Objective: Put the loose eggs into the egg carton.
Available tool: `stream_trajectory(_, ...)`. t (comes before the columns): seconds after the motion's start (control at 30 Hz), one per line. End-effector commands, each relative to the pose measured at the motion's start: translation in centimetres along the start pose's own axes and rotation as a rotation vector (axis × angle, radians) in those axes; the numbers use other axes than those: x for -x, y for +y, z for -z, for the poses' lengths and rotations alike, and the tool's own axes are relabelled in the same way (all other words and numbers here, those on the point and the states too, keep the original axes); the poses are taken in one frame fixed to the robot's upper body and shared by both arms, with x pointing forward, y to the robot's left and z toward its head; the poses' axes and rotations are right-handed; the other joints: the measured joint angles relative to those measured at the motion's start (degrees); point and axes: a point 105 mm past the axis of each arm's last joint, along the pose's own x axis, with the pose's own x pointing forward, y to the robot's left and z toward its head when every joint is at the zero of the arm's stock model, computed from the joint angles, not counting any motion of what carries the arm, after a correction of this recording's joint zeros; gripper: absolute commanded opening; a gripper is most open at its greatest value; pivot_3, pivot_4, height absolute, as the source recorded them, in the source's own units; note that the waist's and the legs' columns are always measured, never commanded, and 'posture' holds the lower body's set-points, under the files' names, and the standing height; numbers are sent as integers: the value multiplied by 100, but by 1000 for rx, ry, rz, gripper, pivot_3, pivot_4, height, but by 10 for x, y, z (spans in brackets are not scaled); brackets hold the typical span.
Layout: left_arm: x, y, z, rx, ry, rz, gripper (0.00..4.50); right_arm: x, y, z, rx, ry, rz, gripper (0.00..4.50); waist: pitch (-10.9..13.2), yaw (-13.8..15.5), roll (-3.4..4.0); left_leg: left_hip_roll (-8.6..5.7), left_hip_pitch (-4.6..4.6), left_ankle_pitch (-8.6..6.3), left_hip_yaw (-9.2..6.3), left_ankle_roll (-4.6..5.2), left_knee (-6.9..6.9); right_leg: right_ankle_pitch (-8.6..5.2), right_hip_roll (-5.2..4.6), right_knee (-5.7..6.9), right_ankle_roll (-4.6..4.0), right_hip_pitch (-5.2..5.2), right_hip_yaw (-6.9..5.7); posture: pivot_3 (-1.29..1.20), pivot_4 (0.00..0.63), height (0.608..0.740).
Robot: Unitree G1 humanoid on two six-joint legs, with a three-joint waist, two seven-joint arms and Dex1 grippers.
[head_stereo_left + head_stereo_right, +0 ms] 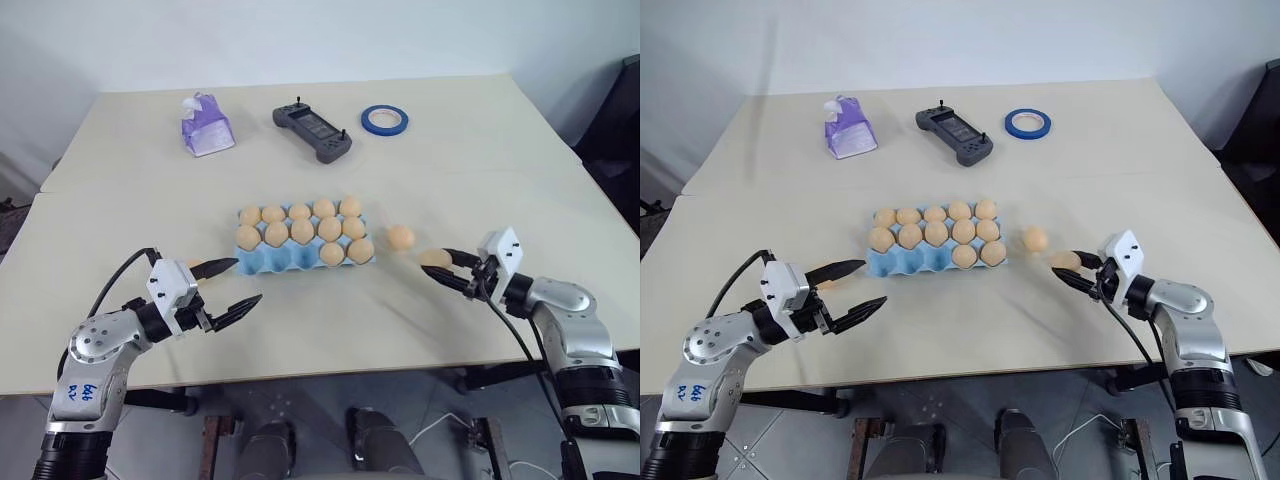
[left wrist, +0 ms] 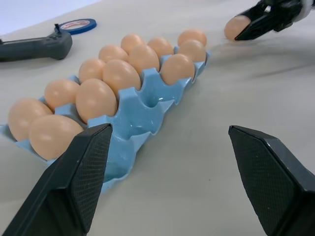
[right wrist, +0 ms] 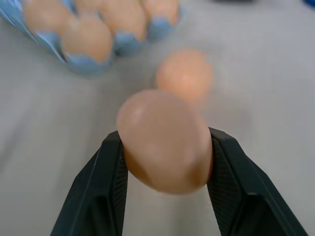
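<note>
The light blue egg carton (image 1: 281,260) lies mid-table, holding several pale orange eggs; cups along its near side are bare. My right gripper (image 1: 436,263) is shut on a loose egg (image 3: 165,140), to the right of the carton and just above the table. Another loose egg (image 1: 400,237) rests on the table between that gripper and the carton. A third egg (image 1: 195,265) lies left of the carton, partly hidden behind my left gripper's fingers (image 1: 222,265). My left gripper (image 1: 248,280) stands open and holds nothing, pointing at the carton's near left corner (image 2: 123,152).
At the far side of the table lie a purple tissue pack (image 1: 206,126), a dark handheld controller (image 1: 312,131) and a blue tape roll (image 1: 384,121). The table's near edge runs just below both grippers.
</note>
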Motion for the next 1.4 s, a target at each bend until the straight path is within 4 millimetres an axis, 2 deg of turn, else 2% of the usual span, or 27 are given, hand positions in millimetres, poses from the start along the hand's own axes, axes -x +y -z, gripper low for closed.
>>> stream_trajectory(0.03,11,7,-2,-3,13,-61,4031,-25,32,-47,37,-148,-136,2006,0,-1,0,2,0,0,0,-1,0,0,1,0,-1,0,0,0,150,740)
stream_trajectory(0.13,22,9,7,40,50,-89,4031,-59,60,-78,-12,-237,-202,2006,0,-21,0,6,-1,-1,-1,-3,0,2,4,3,-5,-4,-1,0,150,740)
stream_trajectory(0.23,32,12,12,46,68,-139,4031,-96,83,-94,6,-246,-237,2006,0,-6,0,7,-2,0,-3,-5,1,6,3,3,-11,-8,-2,0,150,740)
stream_trajectory(0.33,38,13,12,48,73,-166,4031,-115,89,-93,35,-218,-259,2006,-1,43,-3,7,-8,1,-10,-7,-1,7,0,-3,-15,-11,-11,0,150,740)
stream_trajectory(0.47,46,13,12,50,79,-198,4031,-137,95,-81,150,-159,-273,2006,-4,88,-6,3,-20,-1,-12,-6,-5,7,-8,-27,-14,-12,-18,0,150,740)
stream_trajectory(0.53,47,13,11,48,78,-209,4031,-144,93,-79,133,-158,-256,2006,-4,80,-7,3,-20,-2,-7,-5,-12,7,-8,-31,-14,-14,-18,0,150,740)
stream_trajectory(0.7,49,12,7,46,64,-231,4031,-139,98,-81,142,-178,-299,3454,-4,21,-7,6,-25,-5,-5,-9,-22,7,-5,-15,-15,-34,-19,0,150,740)
stream_trajectory(0.8,47,10,9,54,68,-223,4031,-126,98,-89,159,-211,-321,4471,-4,5,-7,6,-25,-5,1,-9,-20,6,-4,-12,-15,-34,-15,0,150,740)
stream_trajectory(0.87,45,10,8,55,67,-220,4031,-117,96,-90,162,-218,-323,4471,-4,7,-7,7,-23,-5,3,-9,-19,6,-3,-11,-15,-34,-14,0,150,740)
stream_trajectory(0.93,41,11,7,56,61,-204,4031,-97,85,-86,150,-219,-294,4471,-4,15,-7,7,-22,-5,3,-9,-17,6,-3,-9,-16,-33,-14,0,150,740)
stream_trajectory(0.97,38,12,6,72,57,-194,4031,-78,73,-80,136,-211,-253,4471,-5,41,-9,7,-22,-4,2,-9,-17,5,-3,-9,-17,-33,-15,0,150,740)
stream_trajectory(1.13,33,15,7,95,56,-171,4031,-12,38,-56,127,-177,-51,4471,-5,171,-10,5,-23,-8,-1,-4,-15,5,-8,-37,-16,-15,-19,0,150,740)
stream_trajectory(1.2,32,15,9,93,58,-158,4031,13,23,-42,126,-140,53,4471,-5,161,-10,6,-20,-8,2,-3,-17,5,-7,-37,-16,-13,-17,0,150,740)
stream_trajectory(1.27,26,15,8,90,47,-125,4031,46,5,-22,116,-82,200,4471,-6,158,-9,9,-13,-9,8,-4,-19,5,-2,-34,-16,-10,-13,0,150,740)
stream_trajectory(1.37,16,14,3,82,19,-70,4031,81,-6,-2,97,-29,345,4471,-6,159,-9,12,-7,-8,13,-4,-15,4,3,-27,-18,-6,-11,0,150,740)
stream_trajectory(1.4,13,14,1,77,13,-53,4196,88,-7,3,87,-20,381,4495,-6,155,-9,12,-5,-7,15,-2,-13,4,3,-25,-18,-4,-9,0,150,740)
